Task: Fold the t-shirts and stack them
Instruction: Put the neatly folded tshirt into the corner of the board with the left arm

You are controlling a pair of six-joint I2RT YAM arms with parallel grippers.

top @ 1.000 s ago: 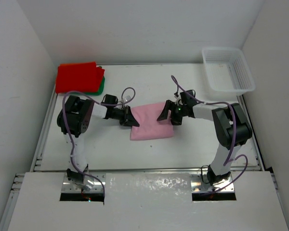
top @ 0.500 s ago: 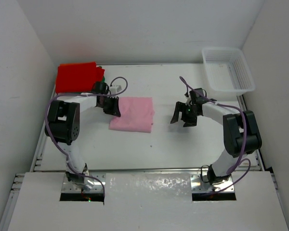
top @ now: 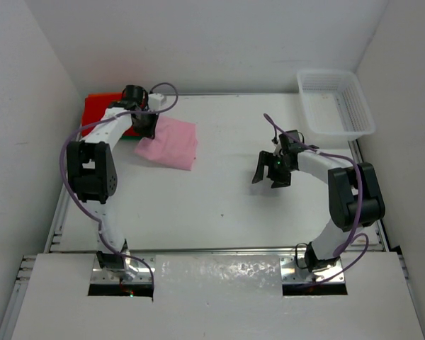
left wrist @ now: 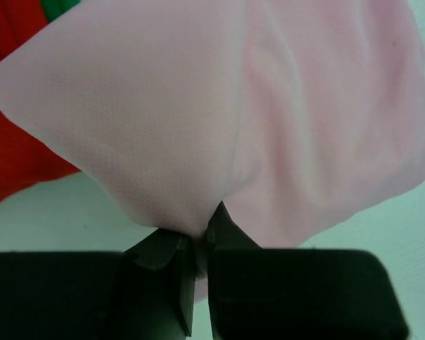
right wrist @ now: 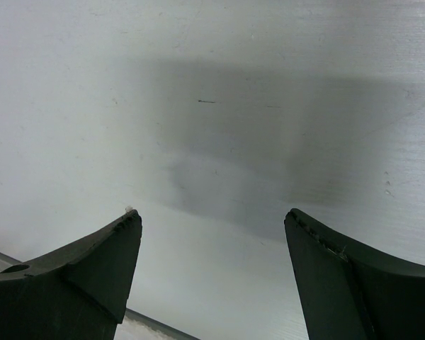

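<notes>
Tabletop (top: 219, 205) white, walls (top: 198, 42) white, t-shirt (top: 171, 142) pink.

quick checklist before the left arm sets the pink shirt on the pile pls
1. Left gripper shut on pink t-shirt edge: ok.
2. Fold of pink t-shirt compact: ok.
3. Position of pink t-shirt over red t-shirt: not ok, mostly beside it.
4. Right gripper open, empty, far from pink t-shirt: ok.
5. Green t-shirt squared under red t-shirt: cannot tell.

Robotics lab test cell, plain white walls (top: 198, 42), white table (top: 219, 205) (two cabled arms (top: 92, 170) bolted on)
</notes>
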